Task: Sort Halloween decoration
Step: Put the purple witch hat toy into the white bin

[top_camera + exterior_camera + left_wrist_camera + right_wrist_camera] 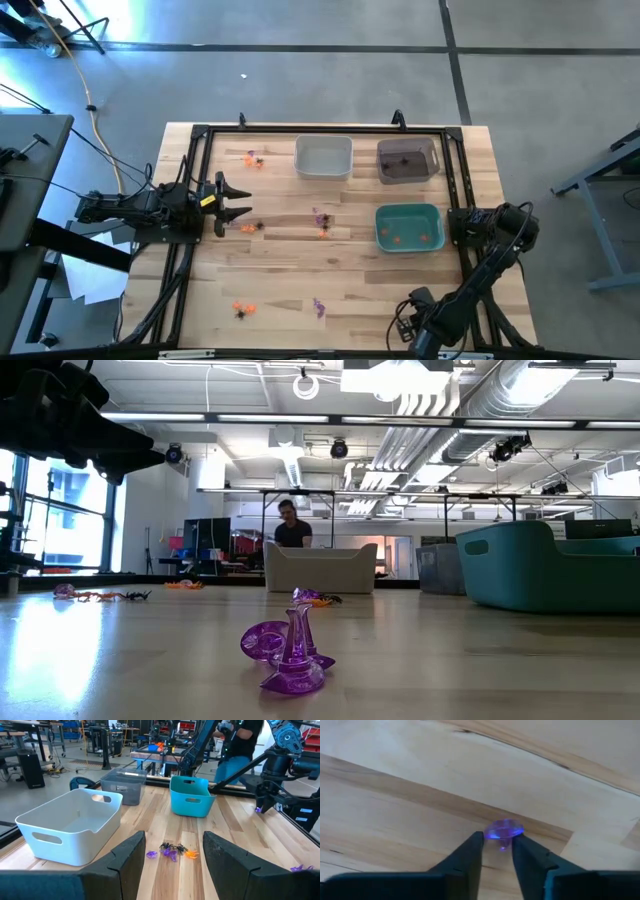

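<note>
Right end effector (498, 851) at tabletop's (300, 285) 4 o'clock edge, fingers narrowed around purple trinket (504, 830), contact unclear. Trinket likely light, hard, slippery plastic; pinch stem.

Left end effector (243, 202) waits wide at 9 o'clock.

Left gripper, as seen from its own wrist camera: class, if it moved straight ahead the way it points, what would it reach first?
Probably the teal bin on the table beyond the open left gripper; depth is uncertain.

Glossy plastic trinket (290, 655) — smooth wood table (480, 660)
</note>
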Available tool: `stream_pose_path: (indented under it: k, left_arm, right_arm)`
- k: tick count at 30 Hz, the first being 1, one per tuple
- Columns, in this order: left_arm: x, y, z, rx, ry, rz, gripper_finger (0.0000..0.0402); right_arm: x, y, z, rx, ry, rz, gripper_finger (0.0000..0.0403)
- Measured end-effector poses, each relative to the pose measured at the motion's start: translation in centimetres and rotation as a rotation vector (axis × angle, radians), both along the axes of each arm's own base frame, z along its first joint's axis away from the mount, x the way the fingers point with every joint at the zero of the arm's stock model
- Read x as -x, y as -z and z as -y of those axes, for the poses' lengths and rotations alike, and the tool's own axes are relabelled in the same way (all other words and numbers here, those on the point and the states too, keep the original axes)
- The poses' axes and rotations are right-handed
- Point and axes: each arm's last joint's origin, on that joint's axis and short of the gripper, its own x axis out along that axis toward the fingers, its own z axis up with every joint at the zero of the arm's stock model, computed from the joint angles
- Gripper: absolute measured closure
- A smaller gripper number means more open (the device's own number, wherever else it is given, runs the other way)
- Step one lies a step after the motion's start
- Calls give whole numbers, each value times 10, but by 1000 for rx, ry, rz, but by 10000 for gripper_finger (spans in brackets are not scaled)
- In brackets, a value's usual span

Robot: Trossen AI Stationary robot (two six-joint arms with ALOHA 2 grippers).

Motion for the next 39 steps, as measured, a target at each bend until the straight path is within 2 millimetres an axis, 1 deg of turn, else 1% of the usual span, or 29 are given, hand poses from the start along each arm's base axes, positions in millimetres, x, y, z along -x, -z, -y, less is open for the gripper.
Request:
stream_pose_path:
  k: [5,7,18,23,26,29,39]
  left_arm:
    - [0,0,0,0,0,0,216]
    - [0,0,0,0,0,0,216]
    - [0,0,0,0,0,0,216]
    - [0,0,0,0,0,0,216]
    - [0,0,0,0,0,0,216]
    - [0,0,0,0,0,0,216]
    - [0,0,0,0,0,0,216]
  right_arm:
    - [-1,0,-1,-6,0,13,376]
    - [-1,0,-1,-7,0,15,395]
    - [-1,-1,0,4,0,39,400]
    - [1,-12,4,13,-1,72,378]
    - [4,-17,11,67,0,70,359]
    - [3,-21,12,65,4,82,337]
    - [-1,-22,14,56,9,85,266]
